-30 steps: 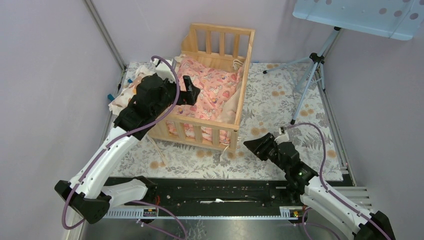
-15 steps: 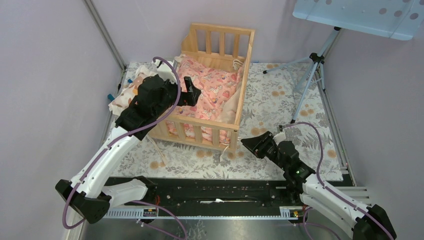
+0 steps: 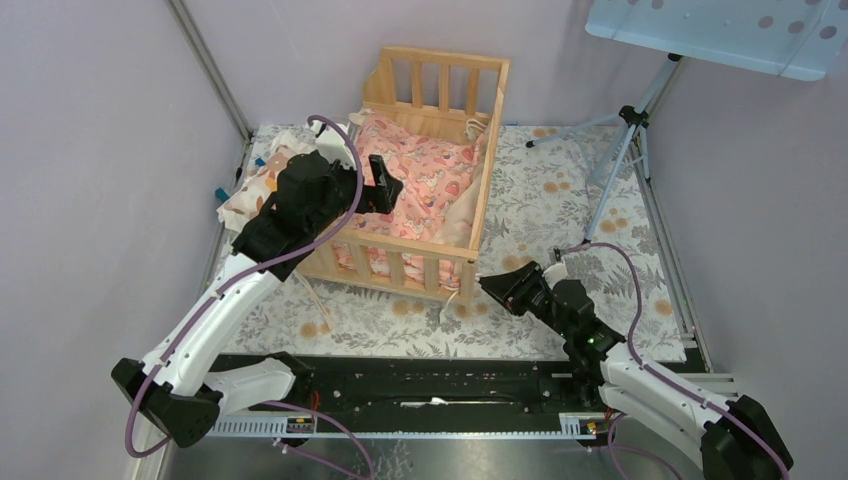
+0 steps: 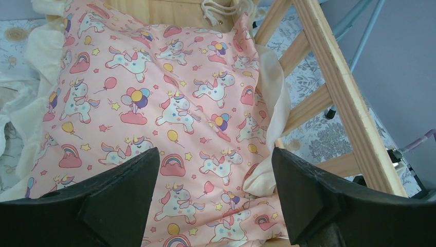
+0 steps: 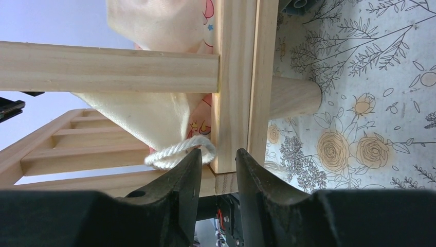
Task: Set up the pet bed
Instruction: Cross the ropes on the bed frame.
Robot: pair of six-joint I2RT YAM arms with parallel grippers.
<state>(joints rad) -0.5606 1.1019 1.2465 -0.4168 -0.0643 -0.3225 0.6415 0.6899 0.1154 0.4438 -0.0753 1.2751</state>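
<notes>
**Pet bed** [image 3: 412, 244]: slatted wooden frame. It stands beneath my left gripper and to the left of my right gripper, with its long axis running away from me toward the far wall. Its near right corner sits directly ahead of my right fingertips, just beside them. I cannot tell whether they touch it.

**Cushion** [image 4: 169, 103]: pink with a unicorn print and a cream ruffle. It lies inside the bed, directly beneath my left gripper, with one side bunched up against the rail.

**Cord** [image 5: 177, 153]: a white loop hanging out at that corner, just beside one finger of my right gripper.

**Left gripper** [image 4: 213, 164]: jaws spread wide and holding nothing, hanging above the cushion.

**Right gripper** [image 5: 218, 159]: fingers drawn near each other with a narrow slot between them. I see nothing pinched. It hangs some way above the flowered cloth [image 5: 360, 103].

**Pillow** [image 3: 252, 182]: small and cream. It lies outside the bed, off to the left of my left gripper.

**Judgement:** my right gripper is the nearer one to the frame itself, so any grip on the bed likely turns on that corner. My left gripper is placed for the cushion.
</notes>
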